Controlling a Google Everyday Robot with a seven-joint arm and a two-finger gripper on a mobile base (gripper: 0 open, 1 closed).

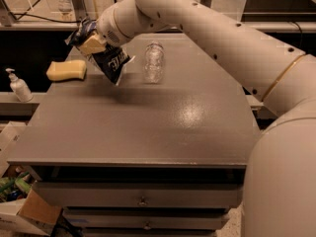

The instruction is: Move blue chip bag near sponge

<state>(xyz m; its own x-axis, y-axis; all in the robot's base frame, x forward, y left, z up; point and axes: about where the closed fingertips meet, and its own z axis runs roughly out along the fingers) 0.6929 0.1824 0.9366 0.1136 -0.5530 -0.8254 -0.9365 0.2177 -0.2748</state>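
Observation:
My gripper (90, 41) is shut on the blue chip bag (109, 60), a crinkled navy bag with white lettering. It hangs tilted above the back left part of the grey table (148, 127). The sponge (66, 70), a pale yellow foam block, lies on the table's back left corner, just left of and below the bag. The bag is in the air and apart from the sponge. My white arm reaches in from the right.
A clear plastic bottle (154, 61) lies on the table right of the bag. A white pump bottle (18, 86) stands on a ledge off the table's left side. Drawers (143, 200) are below the front edge. Boxes (19, 211) lie on the floor at the lower left.

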